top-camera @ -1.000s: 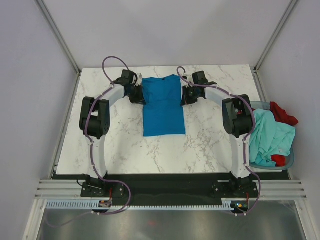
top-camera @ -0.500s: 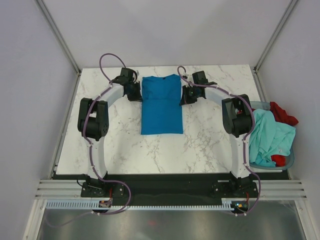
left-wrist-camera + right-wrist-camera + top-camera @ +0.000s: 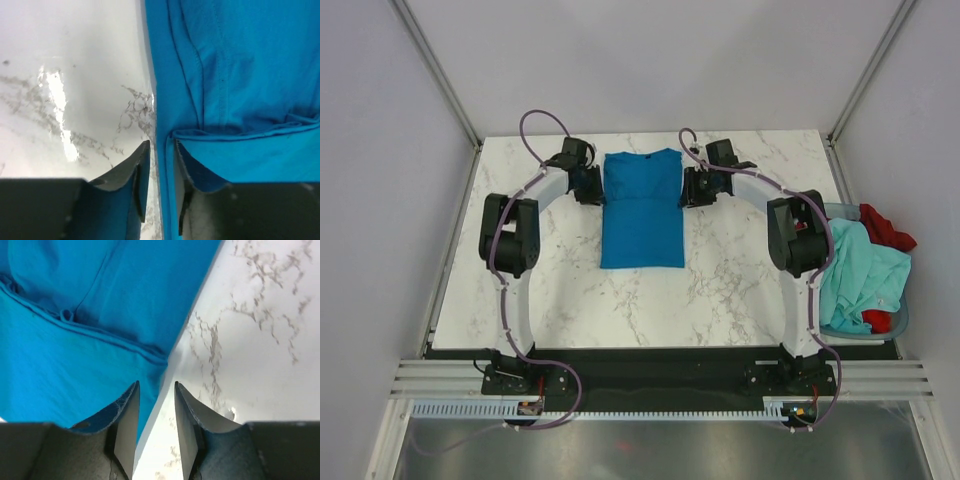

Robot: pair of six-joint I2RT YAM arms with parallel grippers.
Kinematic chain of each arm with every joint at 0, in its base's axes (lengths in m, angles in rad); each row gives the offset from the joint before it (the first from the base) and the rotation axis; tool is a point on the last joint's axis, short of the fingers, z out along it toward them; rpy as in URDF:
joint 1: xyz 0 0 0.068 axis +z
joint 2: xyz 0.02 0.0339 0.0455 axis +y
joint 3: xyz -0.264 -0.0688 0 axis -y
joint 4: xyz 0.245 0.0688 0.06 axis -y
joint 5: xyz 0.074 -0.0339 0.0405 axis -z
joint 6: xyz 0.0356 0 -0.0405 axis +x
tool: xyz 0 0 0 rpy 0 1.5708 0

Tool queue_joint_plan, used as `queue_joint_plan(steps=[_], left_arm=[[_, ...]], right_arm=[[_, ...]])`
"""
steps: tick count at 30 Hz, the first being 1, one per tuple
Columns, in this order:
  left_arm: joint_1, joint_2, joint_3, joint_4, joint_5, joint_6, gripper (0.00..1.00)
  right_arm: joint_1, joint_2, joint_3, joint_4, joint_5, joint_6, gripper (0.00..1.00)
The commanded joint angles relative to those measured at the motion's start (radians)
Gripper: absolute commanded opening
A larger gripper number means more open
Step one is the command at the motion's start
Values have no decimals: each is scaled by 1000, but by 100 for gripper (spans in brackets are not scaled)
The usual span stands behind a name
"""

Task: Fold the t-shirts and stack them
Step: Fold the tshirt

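The vivid blue t-shirt [image 3: 642, 215] lies flat on the marble table [image 3: 740, 280], folded into a long strip with its collar at the far end. My left gripper [image 3: 592, 185] is at the shirt's left edge near the sleeve fold, and in the left wrist view [image 3: 161, 150] its jaws stand slightly apart astride that edge of the shirt [image 3: 240, 75]. My right gripper [image 3: 692, 188] is at the right edge, and in the right wrist view [image 3: 156, 390] its jaws are open over the edge of the shirt [image 3: 75, 340]. The mint-teal t-shirt [image 3: 860, 265] and the red t-shirt [image 3: 886, 228] lie in the basket.
The translucent grey-blue basket [image 3: 865, 335] stands off the table's right edge, beside my right arm. Grey walls and metal posts close in the table at the back and sides. The black base strip runs along the near edge.
The blue shirt has shifted a little to the left on the table. Both grippers have stayed at its upper side edges, the left one moving slightly left.
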State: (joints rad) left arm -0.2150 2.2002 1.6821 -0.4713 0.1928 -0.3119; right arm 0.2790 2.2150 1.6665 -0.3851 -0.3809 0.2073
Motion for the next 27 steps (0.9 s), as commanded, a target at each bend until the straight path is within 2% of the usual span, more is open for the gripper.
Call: queue_joint_plan(steps=[1,3,5,7,10,13,18,23,27], left_arm=[[12,-134,-25,20,-46,-30,34],[14,-213,-56,17,-58,-35,39],[12,-270,-117,17,-53,-61,40],[6,-339,-186,19,2,-91,40],[-6,-402,-275,20,79,-122,40],[-38,-416,-329,29,105,-131,39],[-66,-366,-351,31,109,-162,37],[-87,-355,-416,33,57,-168,37],[-90,-329,-466,34,-10,-188,36]], right_arm=[[0,-144,-8,-43,37,66,41],[3,-187,-42,-69,30,87,38],[9,-221,-80,-74,37,104,31],[23,-267,-138,-71,40,118,23],[40,-291,-185,-48,54,113,20],[40,-279,-180,-8,66,103,19],[40,-189,-97,12,-1,93,20],[42,-130,-85,35,-45,104,21],[40,-62,-73,129,-52,110,21]])
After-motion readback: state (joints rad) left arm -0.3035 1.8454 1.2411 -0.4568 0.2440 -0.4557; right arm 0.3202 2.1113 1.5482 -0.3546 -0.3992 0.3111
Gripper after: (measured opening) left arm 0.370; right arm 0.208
